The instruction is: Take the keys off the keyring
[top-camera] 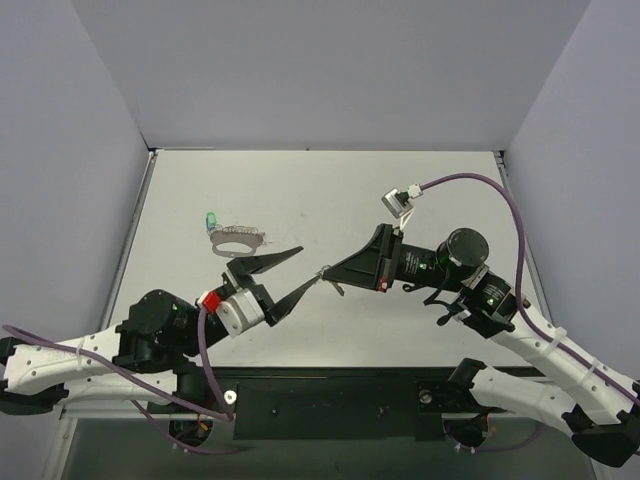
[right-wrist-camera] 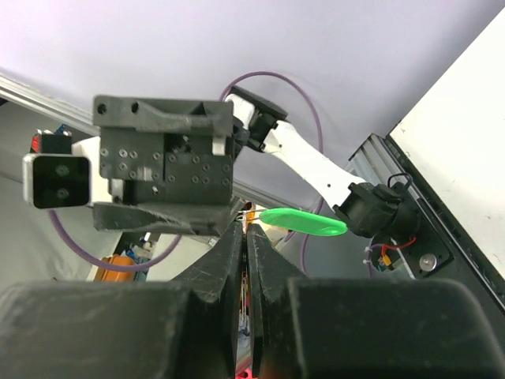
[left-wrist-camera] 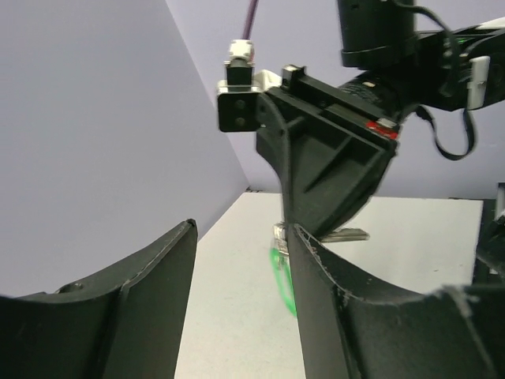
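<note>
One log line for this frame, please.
left gripper: open, by right's tip | right gripper: shut on green key | keyring: on table, second key at its edge

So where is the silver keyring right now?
In the top view the keyring lies on the table, left of centre, just beyond the open left gripper, with a green key at its far-left end.

Two green-headed keys are counted: a first key (top-camera: 211, 219) and a second key (right-wrist-camera: 304, 222). One keyring (top-camera: 238, 238) is seen. Two grippers are counted: left gripper (top-camera: 310, 264), right gripper (top-camera: 324, 278).
</note>
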